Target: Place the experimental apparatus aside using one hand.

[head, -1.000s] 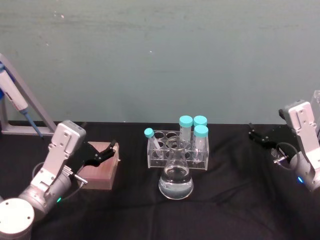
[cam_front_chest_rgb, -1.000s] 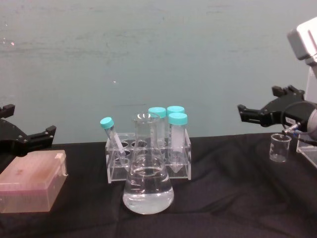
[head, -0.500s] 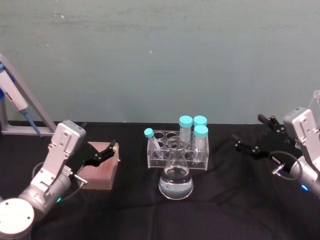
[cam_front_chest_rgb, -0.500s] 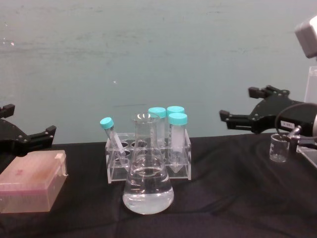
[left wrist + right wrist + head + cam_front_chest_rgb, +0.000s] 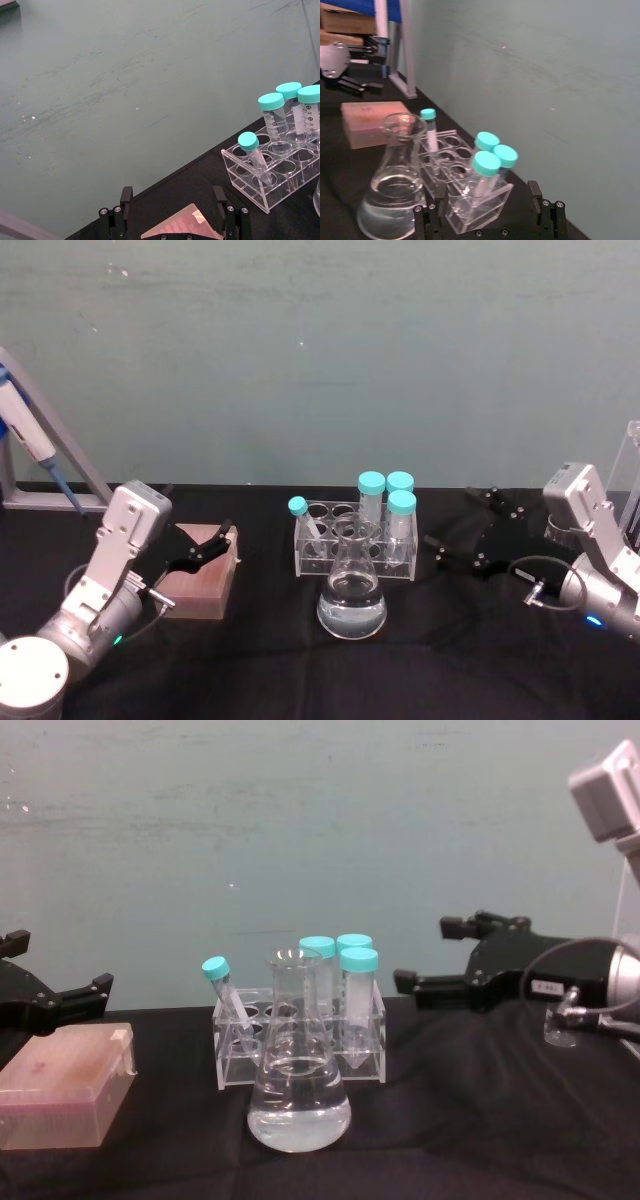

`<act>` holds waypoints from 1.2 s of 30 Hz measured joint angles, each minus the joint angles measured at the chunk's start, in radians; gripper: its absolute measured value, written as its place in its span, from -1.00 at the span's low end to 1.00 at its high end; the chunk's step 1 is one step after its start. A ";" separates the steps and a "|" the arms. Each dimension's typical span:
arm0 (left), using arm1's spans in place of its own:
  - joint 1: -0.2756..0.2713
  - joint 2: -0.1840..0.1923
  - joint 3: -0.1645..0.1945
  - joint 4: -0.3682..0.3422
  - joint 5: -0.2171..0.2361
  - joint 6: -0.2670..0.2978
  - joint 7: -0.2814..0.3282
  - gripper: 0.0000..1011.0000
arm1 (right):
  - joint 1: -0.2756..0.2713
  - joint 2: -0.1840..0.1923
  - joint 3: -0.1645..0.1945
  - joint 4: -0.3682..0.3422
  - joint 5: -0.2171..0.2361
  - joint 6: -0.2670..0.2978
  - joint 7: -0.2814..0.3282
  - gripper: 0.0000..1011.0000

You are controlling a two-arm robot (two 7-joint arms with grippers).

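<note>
Flask (image 5: 351,592) stands before tube rack (image 5: 322,552); right claw (image 5: 452,521) gapes empty beside the rack, left claw (image 5: 215,545) open by pink box (image 5: 205,587)

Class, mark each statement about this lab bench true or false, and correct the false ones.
1. The conical flask holds clear liquid. True.
2. The tube rack holds six capped tubes. False: it holds four teal-capped tubes, one of them small and leaning.
3. The right gripper is shut on the flask. False: it is open and apart from the flask, to the right of the rack.
4. The left gripper is open above the pink box. True.
5. The flask stands behind the rack. False: it stands in front of the rack, nearer the robot.
</note>
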State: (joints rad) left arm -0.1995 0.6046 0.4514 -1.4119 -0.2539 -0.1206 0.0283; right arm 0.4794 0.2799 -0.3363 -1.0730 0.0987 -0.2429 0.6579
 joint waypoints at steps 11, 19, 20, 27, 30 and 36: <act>0.000 0.000 0.000 0.000 0.000 0.000 0.000 0.98 | 0.050 -0.021 -0.061 0.065 0.021 -0.024 0.048 0.98; 0.000 0.000 0.000 0.000 0.000 0.000 0.000 0.98 | 0.061 -0.022 -0.089 0.067 0.036 -0.041 0.066 0.98; 0.000 0.000 0.000 0.000 0.000 0.000 0.000 0.98 | 0.062 -0.022 -0.091 0.067 0.038 -0.043 0.068 0.98; 0.000 0.000 0.000 0.000 0.000 0.000 0.000 0.98 | 0.074 -0.021 -0.113 0.079 0.060 -0.060 0.094 0.98; 0.000 0.000 0.000 0.000 0.000 0.000 0.000 0.98 | 0.077 -0.020 -0.122 0.081 0.070 -0.064 0.101 0.98; 0.000 0.000 0.000 0.000 0.000 0.000 0.000 0.98 | 0.083 -0.018 -0.139 0.087 0.085 -0.073 0.112 0.98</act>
State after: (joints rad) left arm -0.1995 0.6047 0.4514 -1.4120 -0.2539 -0.1205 0.0283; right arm 0.5622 0.2614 -0.4755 -0.9858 0.1841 -0.3161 0.7697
